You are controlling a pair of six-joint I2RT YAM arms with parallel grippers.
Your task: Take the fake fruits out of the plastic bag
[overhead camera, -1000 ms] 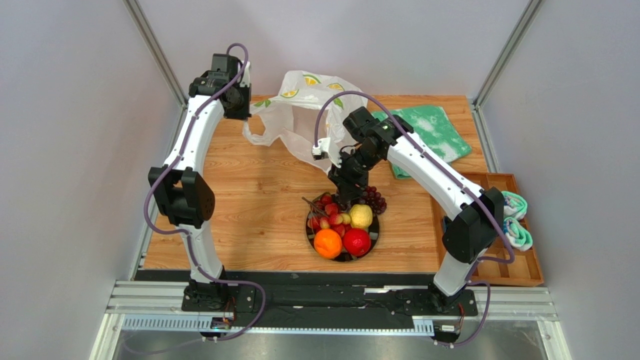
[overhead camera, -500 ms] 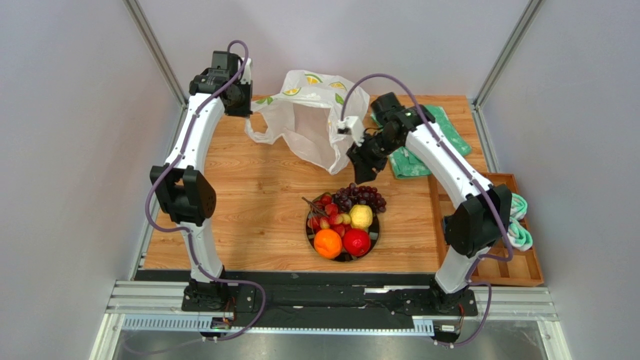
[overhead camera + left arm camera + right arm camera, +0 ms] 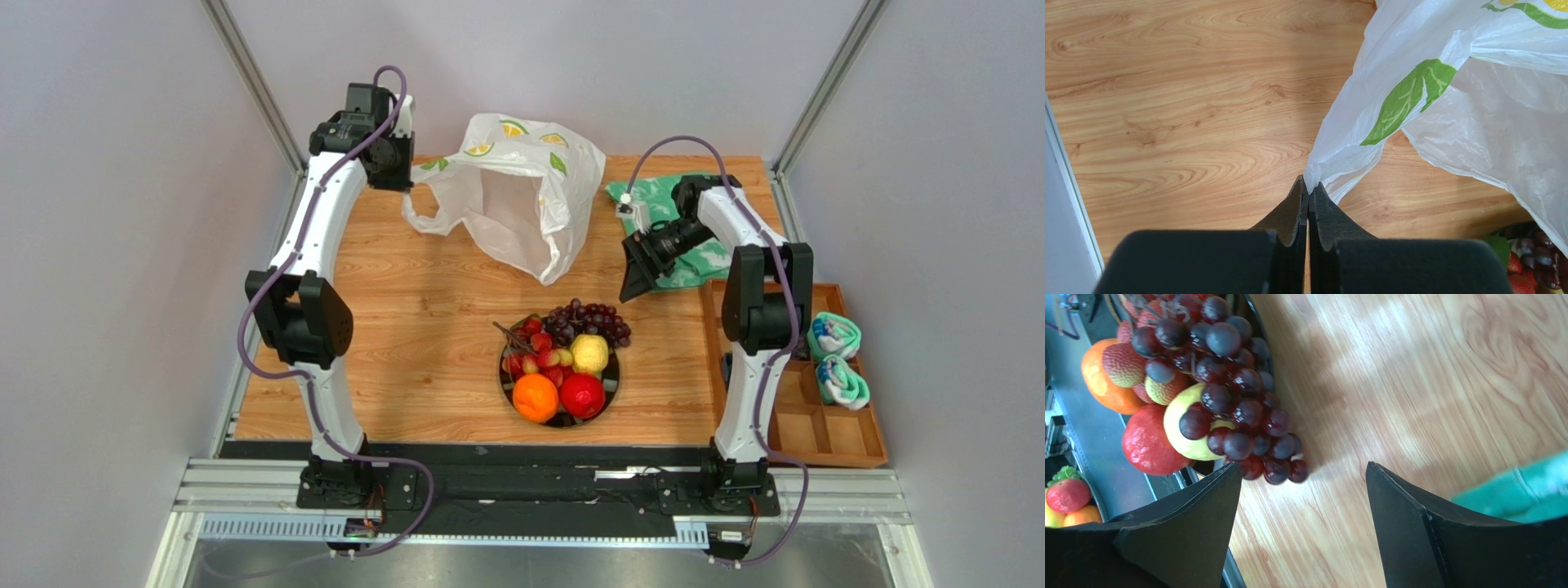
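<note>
The white plastic bag [image 3: 521,202] with citrus prints hangs open at the back of the table. My left gripper [image 3: 402,175] is shut on its left handle, and the left wrist view shows the film [image 3: 1438,92] pinched at the fingertips [image 3: 1309,187]. The fake fruits lie on a dark-rimmed plate [image 3: 559,424]: purple grapes [image 3: 589,322], a lemon [image 3: 590,353], an orange [image 3: 535,397], a red apple [image 3: 583,395] and a berry cluster [image 3: 530,343]. My right gripper [image 3: 635,279] hangs open and empty, right of the bag. Its wrist view [image 3: 1303,465] looks over the grapes [image 3: 1229,410].
A green-and-white cloth [image 3: 687,221] lies at the back right, under my right arm. A wooden tray [image 3: 810,423] with rolled cloths [image 3: 837,355] sits along the right table edge. Grey walls and metal posts close in both sides.
My right gripper has let go of the grapes on the plate, drawn back to the right toward the cloth and opened wider. The left gripper and bag have not moved.
</note>
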